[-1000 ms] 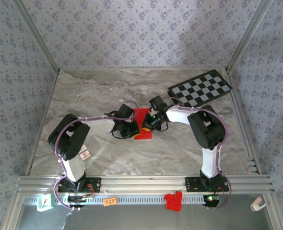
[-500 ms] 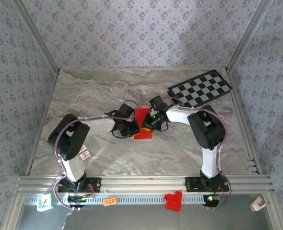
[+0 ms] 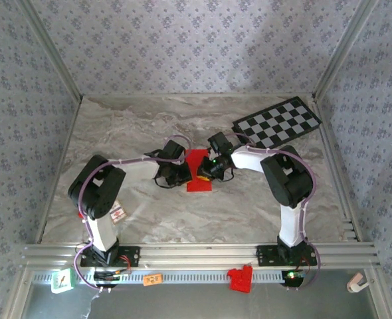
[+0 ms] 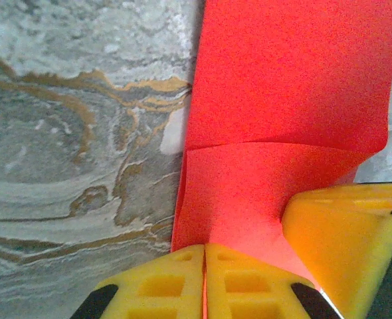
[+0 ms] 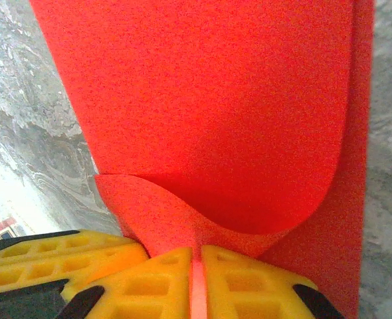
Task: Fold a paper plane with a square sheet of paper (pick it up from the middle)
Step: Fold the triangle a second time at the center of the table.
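Note:
The square sheet of paper (image 3: 198, 166) is bright red and folded into a narrow strip lying mid-table between both wrists. My left gripper (image 3: 187, 175) meets it from the left. In the left wrist view its yellow fingers (image 4: 163, 279) are shut, with a thin red edge of the sheet (image 4: 282, 86) pinched between them. My right gripper (image 3: 203, 174) comes in from the right. Its fingers (image 5: 256, 282) are slightly open around a curled-up flap of the sheet (image 5: 209, 100), with red showing in the narrow slit. The two grippers almost touch.
A black-and-white checkered board (image 3: 277, 122) lies at the back right. A red plastic bracket (image 3: 240, 279), an orange label (image 3: 152, 279) and a green tag (image 3: 62, 282) sit along the front rail. A small card (image 3: 116, 214) lies by the left arm's base.
My left wrist has shifted slightly right and away from the bases. The red sheet stays between both grippers and has barely moved.

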Controlling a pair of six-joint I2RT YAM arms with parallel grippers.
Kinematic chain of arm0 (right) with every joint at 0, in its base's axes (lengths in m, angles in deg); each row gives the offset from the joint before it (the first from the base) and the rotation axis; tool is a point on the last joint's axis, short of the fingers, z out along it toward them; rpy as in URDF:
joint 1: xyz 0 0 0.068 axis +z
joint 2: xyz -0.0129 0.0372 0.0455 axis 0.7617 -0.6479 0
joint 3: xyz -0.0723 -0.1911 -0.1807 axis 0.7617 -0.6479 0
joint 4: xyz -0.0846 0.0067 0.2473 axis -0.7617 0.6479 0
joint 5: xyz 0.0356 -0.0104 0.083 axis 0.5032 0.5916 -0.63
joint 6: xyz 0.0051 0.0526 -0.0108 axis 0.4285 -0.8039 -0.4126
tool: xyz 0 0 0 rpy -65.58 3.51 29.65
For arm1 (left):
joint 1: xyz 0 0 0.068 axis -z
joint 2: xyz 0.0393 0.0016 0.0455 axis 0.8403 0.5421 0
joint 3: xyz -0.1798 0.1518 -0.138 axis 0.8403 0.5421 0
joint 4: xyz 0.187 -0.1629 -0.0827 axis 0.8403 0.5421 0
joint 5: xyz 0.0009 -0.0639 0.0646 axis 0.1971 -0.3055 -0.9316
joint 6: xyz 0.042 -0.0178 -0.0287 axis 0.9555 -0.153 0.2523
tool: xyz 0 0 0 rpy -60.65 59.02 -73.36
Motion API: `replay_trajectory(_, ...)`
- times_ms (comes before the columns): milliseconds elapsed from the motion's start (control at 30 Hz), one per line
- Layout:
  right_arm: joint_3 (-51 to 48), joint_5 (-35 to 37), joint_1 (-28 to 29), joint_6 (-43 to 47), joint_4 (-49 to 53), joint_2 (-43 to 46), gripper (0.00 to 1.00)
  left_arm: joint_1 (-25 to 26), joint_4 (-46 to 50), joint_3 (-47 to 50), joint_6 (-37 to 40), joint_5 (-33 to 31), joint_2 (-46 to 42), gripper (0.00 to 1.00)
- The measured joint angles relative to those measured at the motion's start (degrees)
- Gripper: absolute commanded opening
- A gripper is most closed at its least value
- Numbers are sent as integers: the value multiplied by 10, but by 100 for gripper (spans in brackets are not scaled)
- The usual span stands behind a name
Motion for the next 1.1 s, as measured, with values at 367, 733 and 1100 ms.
replay_trajectory(367, 29, 127, -6, 72, 84, 54, 42, 0, 19, -11, 2, 0, 4, 8)
replay_trajectory(733, 116, 184, 7, 140, 171, -1, 47, 0, 31, -21, 5, 1, 9, 10)
replay_trajectory(1100, 147, 206, 17, 162, 221, -38, 43, 0, 35, -23, 6, 2, 10, 11)
